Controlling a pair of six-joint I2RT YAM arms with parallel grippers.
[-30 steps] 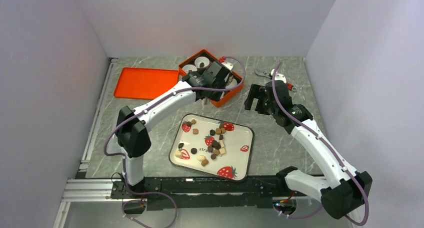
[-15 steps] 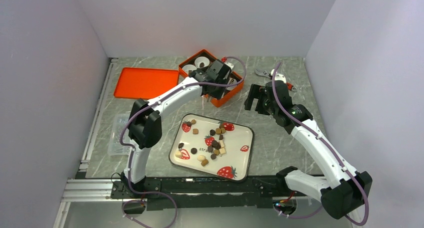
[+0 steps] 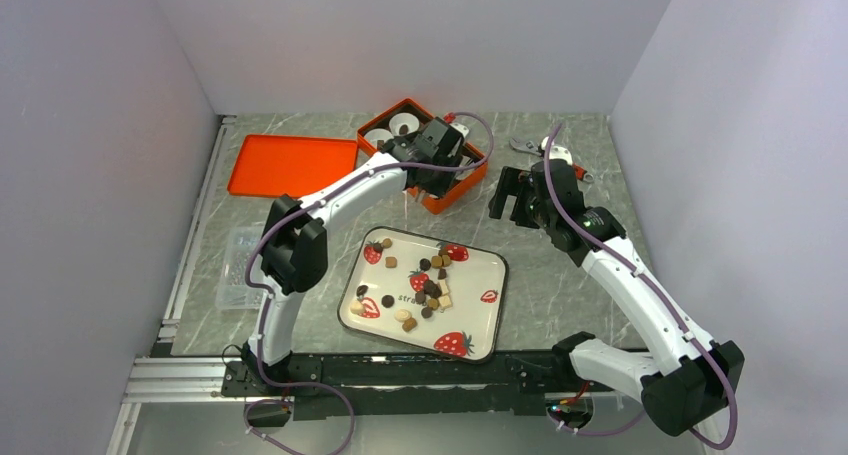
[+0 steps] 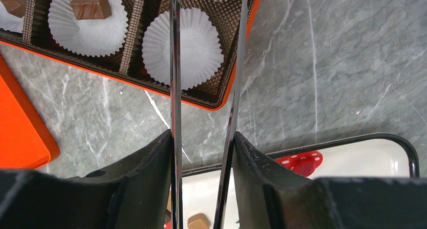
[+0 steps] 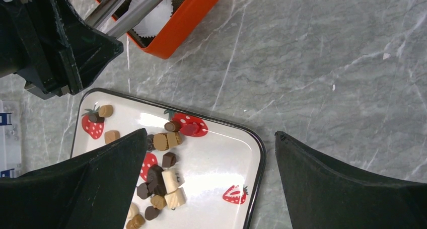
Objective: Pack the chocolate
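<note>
Many small chocolate pieces [image 3: 428,283], dark brown, light brown and cream, lie on a white strawberry-print tray [image 3: 497,275]; they also show in the right wrist view [image 5: 161,181]. My left gripper [image 3: 428,173] is shut on metal tweezers [image 4: 173,63] that reach over the near corner of the orange box [image 3: 445,203]. Their tips are out of view. The box holds white paper cups: one is empty [image 4: 189,48], one holds a brown chocolate [image 4: 90,7]. My right gripper [image 3: 510,197] is open and empty, above the table right of the box.
The orange lid [image 3: 290,165] lies flat left of the box. A metal tool [image 3: 522,145] lies at the back right. A clear plastic item [image 3: 235,265] sits at the left table edge. Grey walls close in the left, back and right.
My left arm has swung further right over the box, and its elbow has risen and moved right. The right arm and the chocolates have not moved.
</note>
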